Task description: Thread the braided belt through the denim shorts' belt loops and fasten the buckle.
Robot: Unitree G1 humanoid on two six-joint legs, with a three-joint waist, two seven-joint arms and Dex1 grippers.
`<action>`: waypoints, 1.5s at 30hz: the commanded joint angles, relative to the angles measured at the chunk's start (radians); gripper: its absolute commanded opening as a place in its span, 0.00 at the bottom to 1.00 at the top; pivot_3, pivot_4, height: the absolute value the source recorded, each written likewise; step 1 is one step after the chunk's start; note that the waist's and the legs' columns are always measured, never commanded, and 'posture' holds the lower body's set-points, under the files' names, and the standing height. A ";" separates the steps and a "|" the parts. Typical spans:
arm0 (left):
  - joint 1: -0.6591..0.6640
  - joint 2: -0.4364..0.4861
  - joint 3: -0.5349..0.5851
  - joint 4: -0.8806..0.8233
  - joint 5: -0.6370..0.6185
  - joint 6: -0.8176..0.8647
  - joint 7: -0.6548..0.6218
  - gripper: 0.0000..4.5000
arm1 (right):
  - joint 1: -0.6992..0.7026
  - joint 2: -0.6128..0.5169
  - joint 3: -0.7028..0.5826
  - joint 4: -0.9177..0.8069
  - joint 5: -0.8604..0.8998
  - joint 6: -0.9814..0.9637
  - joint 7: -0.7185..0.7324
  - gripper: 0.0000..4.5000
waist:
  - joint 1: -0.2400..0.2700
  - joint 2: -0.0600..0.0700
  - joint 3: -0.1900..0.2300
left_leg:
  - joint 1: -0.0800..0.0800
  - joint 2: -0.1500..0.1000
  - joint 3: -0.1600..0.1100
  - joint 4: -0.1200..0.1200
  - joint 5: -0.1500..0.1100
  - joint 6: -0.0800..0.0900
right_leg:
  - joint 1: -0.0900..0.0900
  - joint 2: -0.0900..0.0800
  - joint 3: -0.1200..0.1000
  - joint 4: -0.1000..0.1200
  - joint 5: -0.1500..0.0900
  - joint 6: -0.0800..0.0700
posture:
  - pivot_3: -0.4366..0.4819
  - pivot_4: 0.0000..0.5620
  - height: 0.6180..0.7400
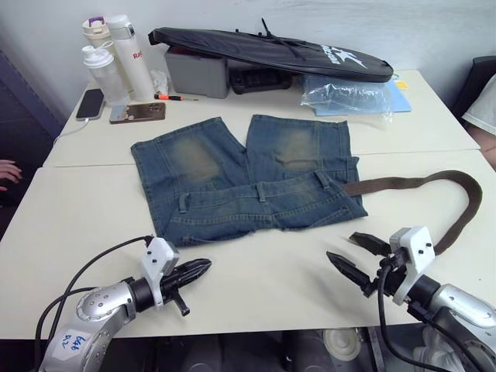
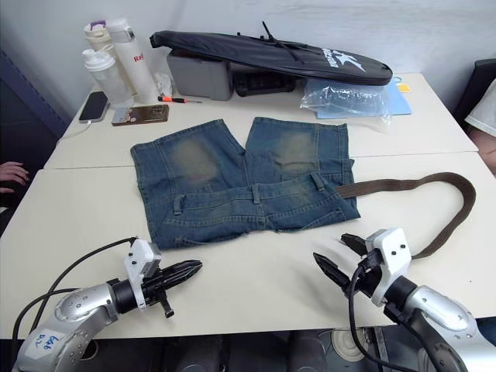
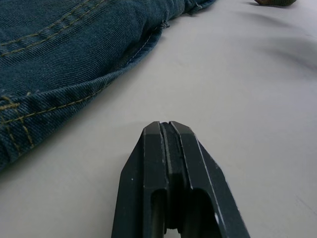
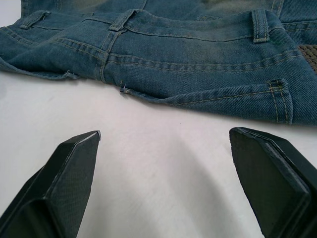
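White desk [image 1: 256, 287] against a pale wall, clutter at the far edge: bottles [image 1: 116, 58], phone [image 1: 90, 103], black racket bag [image 1: 271, 50], plastic bag [image 1: 345, 97]. Denim shorts [image 1: 248, 178] lie flat mid-desk, waistband toward the robot, legs pointing away, yellowish worn patches on both legs. Braided belt [image 1: 434, 190] enters the waistband at the shorts' right side and arcs out over the desk, curling back toward the right gripper [image 1: 358, 257]. Belt loops [image 4: 261, 25] in the middle and left of the waistband look empty; one at the right seems to have belt under it, hard to confirm. Buckle not made out. Judgement: threading barely begun, most loops and the fastening left. Right gripper jaws wide apart, holding nothing, near the waistband's right corner. Left gripper [image 1: 203, 268] jaws pressed together, empty, just short of the hem's left side.
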 commanded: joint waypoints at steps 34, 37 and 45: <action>-0.840 -0.069 -0.350 0.332 -0.030 0.017 -0.453 0.00 | 0.387 -0.165 -0.389 -0.290 0.060 0.111 0.075 0.99 | 0.002 -0.007 -0.002 | -0.001 0.000 0.000 0.001 0.000 0.000 | -0.001 0.001 0.001 -0.001 0.005 0.009 | 0.48 0.27 1.00; -0.865 -0.081 -0.362 0.373 0.004 -0.023 -0.470 0.16 | 0.407 -0.164 -0.428 -0.280 0.057 0.105 0.090 1.00 | 0.003 -0.007 -0.002 | -0.001 0.000 0.000 0.000 0.000 0.000 | -0.001 0.001 0.002 -0.002 0.005 0.009 | 0.48 0.27 1.00; -0.880 -0.077 -0.385 0.393 0.062 -0.062 -0.491 0.97 | 0.297 -0.248 -0.423 -0.118 -0.096 0.071 0.065 1.00 | 0.003 -0.007 -0.002 | -0.002 -0.001 0.001 0.001 0.000 0.000 | 0.000 0.001 0.003 -0.005 0.005 0.009 | 0.48 0.27 1.00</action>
